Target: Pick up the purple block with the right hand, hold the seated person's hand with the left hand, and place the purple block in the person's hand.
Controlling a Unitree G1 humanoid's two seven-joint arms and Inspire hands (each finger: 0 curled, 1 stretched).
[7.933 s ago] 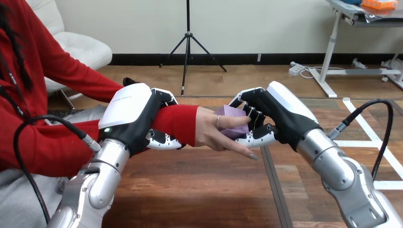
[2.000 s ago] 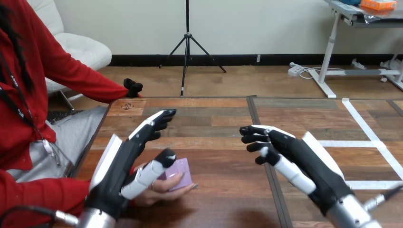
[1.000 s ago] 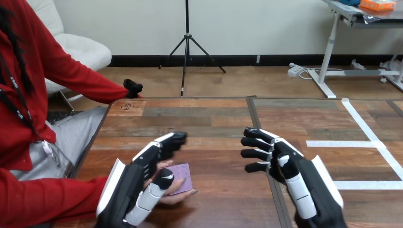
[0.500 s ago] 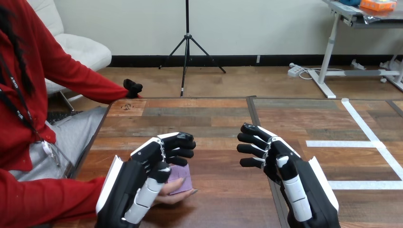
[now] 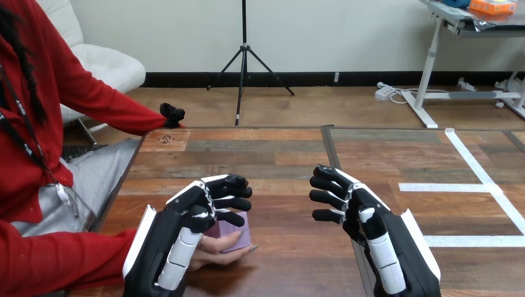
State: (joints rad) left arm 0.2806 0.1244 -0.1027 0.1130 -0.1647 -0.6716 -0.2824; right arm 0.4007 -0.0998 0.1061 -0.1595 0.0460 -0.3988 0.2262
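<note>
Two robot hands hang low over the wooden surface [image 5: 278, 154]. The left hand [image 5: 176, 238] has its fingers loosely bent. It sits right over the person's hand [image 5: 216, 253], but I cannot see it closed round that hand. The right hand [image 5: 377, 235] is apart on the other side, with its fingers spread a little and nothing in them.

The purple block [image 5: 235, 234] lies in the person's hand, just under the left hand's fingers. So the block looks handed over.

What could go wrong? The left hand is very near the block. If it pulls away with bent fingers, it could catch the block and knock it onto the surface. It could also bump the person's fingers.

No words can be read on the block.
</note>
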